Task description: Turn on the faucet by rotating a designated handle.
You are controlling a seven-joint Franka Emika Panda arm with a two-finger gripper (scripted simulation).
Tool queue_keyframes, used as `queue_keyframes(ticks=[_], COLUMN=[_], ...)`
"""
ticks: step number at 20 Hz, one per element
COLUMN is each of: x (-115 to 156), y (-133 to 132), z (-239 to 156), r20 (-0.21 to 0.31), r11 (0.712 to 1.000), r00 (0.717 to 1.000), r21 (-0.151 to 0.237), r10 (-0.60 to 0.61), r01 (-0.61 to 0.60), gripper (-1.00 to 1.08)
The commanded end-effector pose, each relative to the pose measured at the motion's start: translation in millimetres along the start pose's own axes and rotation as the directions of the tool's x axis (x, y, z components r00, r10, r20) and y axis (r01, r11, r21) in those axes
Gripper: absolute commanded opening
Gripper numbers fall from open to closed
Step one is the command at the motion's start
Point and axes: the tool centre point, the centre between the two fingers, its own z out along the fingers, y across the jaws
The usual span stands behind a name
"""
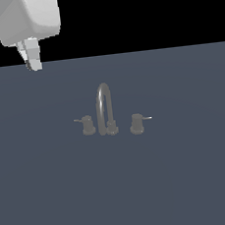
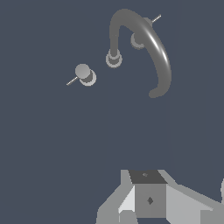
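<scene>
Grey-white and blocky, the arm's housing hung at the upper part of the exterior view's left, and the gripper (image 1: 33, 61) below it pointed down with its fingers pressed together, holding nothing, well apart from everything on the slate-blue surface (image 1: 191, 174). Further right on that surface, near the middle, stood the handle (image 1: 88, 125), a stubby dull-grey knob with a thin dark lever pointing toward the exterior view's left. Just beside it rose the faucet (image 1: 104, 108), its narrow arched spout upright on a round base. On the far side of the spout sat the twin knob (image 1: 136, 123), its bright-tipped lever pointing toward the exterior view's right. In the wrist view the handle (image 2: 85, 74), the curved spout and the twin knob (image 2: 138, 40) all lay ahead of the gripper, untouched.
</scene>
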Motion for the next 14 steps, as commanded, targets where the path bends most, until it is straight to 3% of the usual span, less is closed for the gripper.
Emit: queue_keyframes(ticks=[1, 14], x=[3.6, 28.7], y=[-10.7, -56.4], z=[11.7, 65.5], r20=[0.000, 0.000], r11=[0.999, 0.964], r00=[0.999, 0.964], r21=[0.002, 0.005], r10=[0.048, 0.265], r01=[-0.048, -0.265], gripper=[-1.00, -1.00])
